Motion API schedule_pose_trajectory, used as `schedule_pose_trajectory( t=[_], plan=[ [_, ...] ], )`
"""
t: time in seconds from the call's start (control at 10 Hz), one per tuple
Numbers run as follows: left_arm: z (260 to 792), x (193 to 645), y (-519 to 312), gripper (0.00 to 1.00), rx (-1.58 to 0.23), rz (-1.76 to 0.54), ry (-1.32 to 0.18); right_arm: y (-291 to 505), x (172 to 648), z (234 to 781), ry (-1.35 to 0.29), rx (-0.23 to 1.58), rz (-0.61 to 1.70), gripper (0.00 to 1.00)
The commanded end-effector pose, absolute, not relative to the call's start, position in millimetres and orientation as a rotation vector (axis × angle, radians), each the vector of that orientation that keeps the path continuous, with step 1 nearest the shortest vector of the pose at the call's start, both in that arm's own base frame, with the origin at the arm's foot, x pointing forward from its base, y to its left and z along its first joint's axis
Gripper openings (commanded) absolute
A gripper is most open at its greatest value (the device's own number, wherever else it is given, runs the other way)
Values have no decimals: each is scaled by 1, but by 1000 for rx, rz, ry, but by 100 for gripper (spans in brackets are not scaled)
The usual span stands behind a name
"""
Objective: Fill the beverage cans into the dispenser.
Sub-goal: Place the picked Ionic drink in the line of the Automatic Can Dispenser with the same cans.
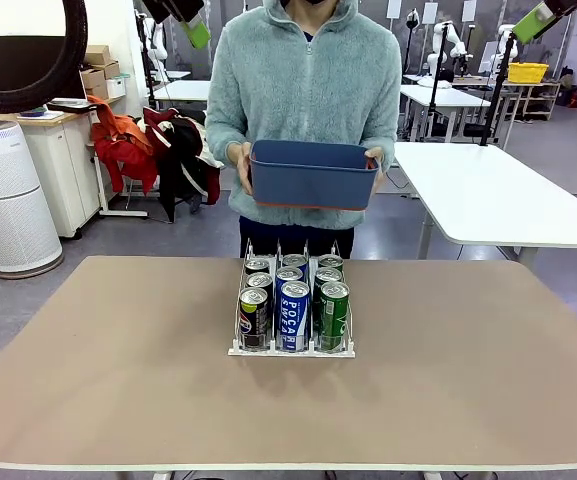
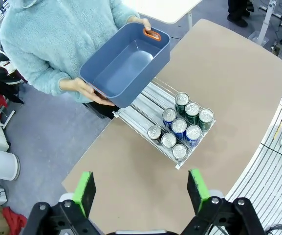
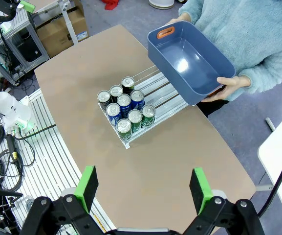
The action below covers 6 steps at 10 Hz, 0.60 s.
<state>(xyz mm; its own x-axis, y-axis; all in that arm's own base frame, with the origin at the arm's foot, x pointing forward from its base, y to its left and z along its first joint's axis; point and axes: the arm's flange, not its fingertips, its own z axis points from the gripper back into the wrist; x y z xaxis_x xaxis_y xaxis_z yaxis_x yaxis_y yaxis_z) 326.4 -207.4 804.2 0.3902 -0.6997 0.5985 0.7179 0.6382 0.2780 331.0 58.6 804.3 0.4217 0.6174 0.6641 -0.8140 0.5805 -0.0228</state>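
Front view — tan table [image 1: 118,380], white air purifier [image 1: 8,200] behind

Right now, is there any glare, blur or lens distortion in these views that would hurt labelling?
Front view: sharp and evenly lit, can labels legible in the dispenser. Left wrist view: wide-angle bending at the table edges, can tops crisp. Right wrist view: a soft ceiling-light sheen inside the blue bin, no motion blur.

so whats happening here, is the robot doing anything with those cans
Not right now. Both arms are raised well above the table, left gripper and right gripper open and empty. The dispenser sits mid-table with nine beverage cans lined up three to a lane. The person across the table holds an empty dark-blue bin in both hands.
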Motion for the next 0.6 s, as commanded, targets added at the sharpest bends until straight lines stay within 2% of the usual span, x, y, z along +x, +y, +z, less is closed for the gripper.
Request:
schedule_pose_trajectory(
  t=[0.0,0.5],
  plan=[
    [806,325,-207,100,-27,-901,-751,60,328,801,-678,325,908,100],
    [806,325,-207,100,-27,-901,-751,60,328,801,-678,325,908,100]
  ],
)
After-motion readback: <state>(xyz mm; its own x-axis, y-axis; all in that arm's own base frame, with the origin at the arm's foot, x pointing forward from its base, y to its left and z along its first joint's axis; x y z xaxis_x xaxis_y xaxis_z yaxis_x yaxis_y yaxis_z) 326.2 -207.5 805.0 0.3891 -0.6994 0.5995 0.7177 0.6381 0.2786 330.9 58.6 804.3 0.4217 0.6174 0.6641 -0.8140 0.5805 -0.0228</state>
